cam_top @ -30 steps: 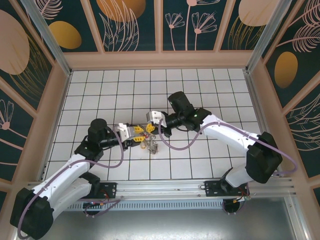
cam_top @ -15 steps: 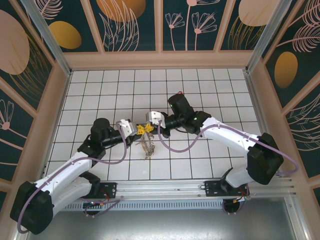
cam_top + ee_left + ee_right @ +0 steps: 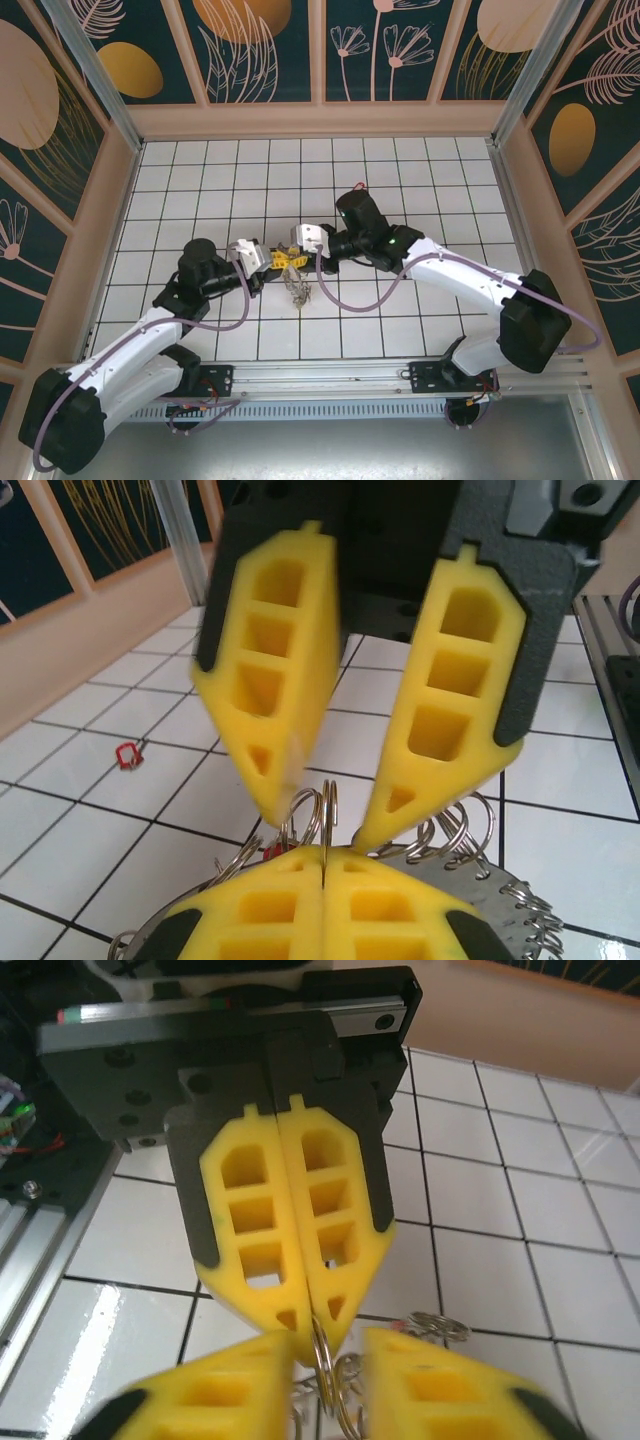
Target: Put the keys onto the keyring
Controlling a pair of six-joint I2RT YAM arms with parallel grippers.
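The left tool (image 3: 312,1332) is clamped shut on one thin split ring of the keyring (image 3: 300,291). The keyring hangs over the middle of the bench (image 3: 420,190), just toward 6 o'clock of the meeting tools. The right tool (image 3: 325,815) has its jaws parted around neighbouring rings. The bundle looks light and floppy, its wire springy and slick, so pinch a single ring flat. A red-tagged key (image 3: 127,754) lies apart, toward 1 o'clock.
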